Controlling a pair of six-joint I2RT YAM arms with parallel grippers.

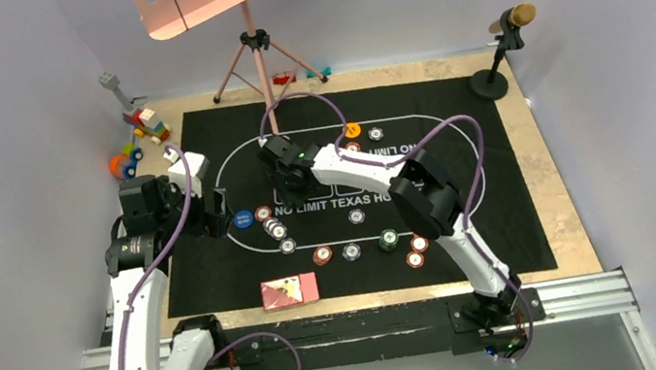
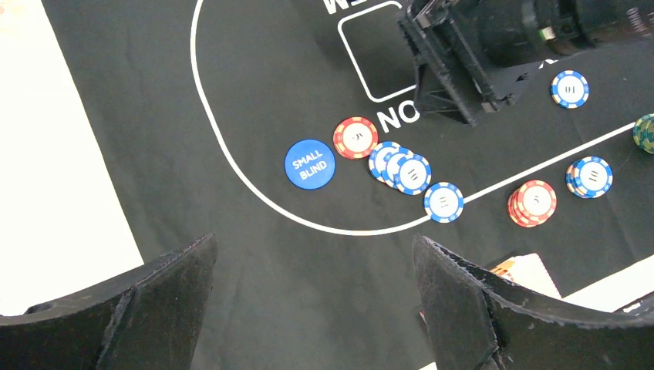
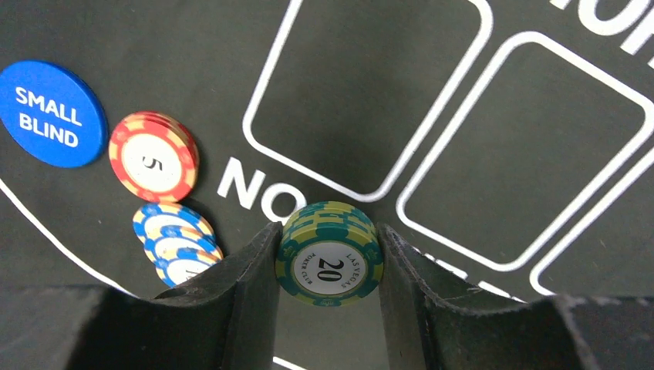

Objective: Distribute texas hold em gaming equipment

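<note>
My right gripper (image 3: pixel 330 230) is shut on a small stack of green "20" chips (image 3: pixel 330 256), held just above the black mat beside the printed "NO". To its left lie a red "5" chip (image 3: pixel 153 156), fanned blue-white chips (image 3: pixel 176 243) and the blue SMALL BLIND disc (image 3: pixel 51 114). From above, the right gripper (image 1: pixel 285 178) is left of the mat's centre. My left gripper (image 2: pixel 314 247) hangs open over bare mat, to the left of the blue disc (image 2: pixel 309 163). An orange disc (image 1: pixel 352 129), more chips (image 1: pixel 351 252) and the card box (image 1: pixel 289 291) lie on the mat.
The black felt mat (image 1: pixel 508 236) covers most of the wooden table. Colourful toy blocks (image 1: pixel 142 129) sit at the back left, a tripod stand (image 1: pixel 255 53) at the back centre, and a microphone on a round base (image 1: pixel 491 80) at the back right.
</note>
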